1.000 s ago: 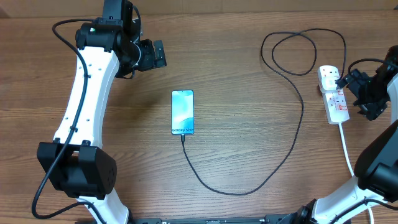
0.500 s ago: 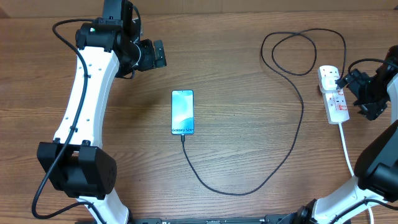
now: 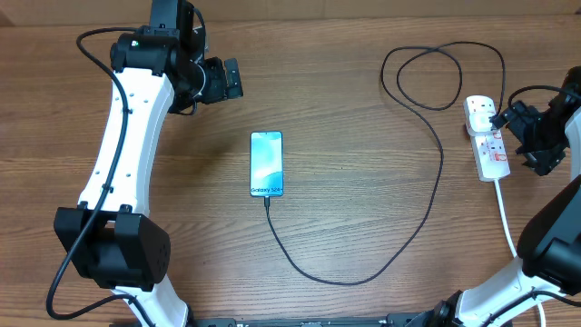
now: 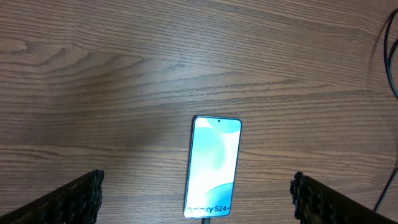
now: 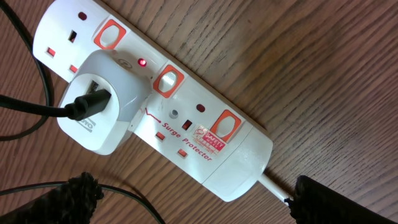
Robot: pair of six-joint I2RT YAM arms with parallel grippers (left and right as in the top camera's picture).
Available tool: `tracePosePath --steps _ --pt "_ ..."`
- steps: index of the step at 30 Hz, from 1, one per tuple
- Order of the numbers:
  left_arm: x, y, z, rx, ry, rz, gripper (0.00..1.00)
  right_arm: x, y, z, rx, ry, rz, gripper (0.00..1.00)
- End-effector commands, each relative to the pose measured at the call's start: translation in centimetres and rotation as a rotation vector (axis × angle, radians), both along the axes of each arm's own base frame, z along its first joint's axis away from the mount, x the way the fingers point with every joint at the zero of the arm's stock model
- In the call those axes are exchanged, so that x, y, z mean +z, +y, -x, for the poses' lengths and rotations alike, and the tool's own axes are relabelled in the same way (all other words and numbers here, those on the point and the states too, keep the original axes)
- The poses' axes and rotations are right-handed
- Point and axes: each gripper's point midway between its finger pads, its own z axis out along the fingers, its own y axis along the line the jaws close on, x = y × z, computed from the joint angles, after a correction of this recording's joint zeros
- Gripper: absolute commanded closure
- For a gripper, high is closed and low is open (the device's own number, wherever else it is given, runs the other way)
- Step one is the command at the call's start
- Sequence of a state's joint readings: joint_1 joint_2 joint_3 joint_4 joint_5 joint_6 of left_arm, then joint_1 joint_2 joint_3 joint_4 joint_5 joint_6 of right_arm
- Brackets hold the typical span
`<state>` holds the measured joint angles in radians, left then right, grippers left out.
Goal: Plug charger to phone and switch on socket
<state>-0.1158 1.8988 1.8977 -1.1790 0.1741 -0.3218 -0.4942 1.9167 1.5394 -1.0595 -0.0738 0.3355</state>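
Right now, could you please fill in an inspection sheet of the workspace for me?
Surface: wood-grain table.
Job's things: phone lies flat mid-table, screen lit; socket lies at the right side with a white adapter plugged in and a small red light glowing beside it.
Clutter: nothing seen.
Grippers: left gripper open, empty, beyond the phone to its left; right gripper open, empty, next to the socket.
Cables: charger runs from the phone's bottom edge in a wide curve, loops once, and enters the adapter; thick white cord leaves the socket toward the robot.
Surroundings: nothing seen.
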Motion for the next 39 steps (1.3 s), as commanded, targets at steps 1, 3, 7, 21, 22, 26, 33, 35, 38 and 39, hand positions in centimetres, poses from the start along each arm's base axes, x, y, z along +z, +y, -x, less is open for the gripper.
tracePosePath --steps 1,3,7,21,22,26,33,35,38,39 --pt "0.6 0.4 0.0 0.005 -0.018 -0.009 0.0 1.6 -0.3 -0.7 0.008 -0.042 0.025 0.0" --pt "0.6 0.4 0.0 0.005 -0.018 -0.009 0.0 1.6 -0.3 -0.7 0.008 -0.042 0.025 0.0" --pt "0.5 0.4 -0.1 0.005 -0.016 -0.009 0.01 1.6 -0.3 -0.7 0.008 -0.042 0.025 0.0" --pt "6.0 -0.7 1.8 -0.022 -0.152 -0.021 0.0 1.6 -0.3 -0.7 0.008 -0.042 0.025 0.0" --pt "6.7 -0.6 2.2 -0.02 -0.165 -0.022 0.0 1.6 -0.3 -0.7 0.008 -0.042 0.025 0.0" --pt "8.7 0.4 5.5 -0.014 -0.158 -0.052 0.0 1.6 -0.3 -0.7 0.008 -0.042 0.025 0.0" --pt "11.4 2.3 8.3 0.027 -0.22 -0.117 0.0 1.6 -0.3 -0.7 0.008 -0.042 0.025 0.0" --pt "11.5 2.5 8.3 0.014 -0.252 -0.126 0.01 1.6 -0.3 -0.7 0.008 -0.042 0.025 0.0" --pt "11.1 2.2 7.3 -0.011 -0.313 -0.125 0.0 1.6 -0.3 -0.7 0.008 -0.042 0.025 0.0" --pt "10.7 2.0 6.9 -0.013 -0.338 -0.115 0.0 1.6 -0.3 -0.7 0.008 -0.042 0.025 0.0"
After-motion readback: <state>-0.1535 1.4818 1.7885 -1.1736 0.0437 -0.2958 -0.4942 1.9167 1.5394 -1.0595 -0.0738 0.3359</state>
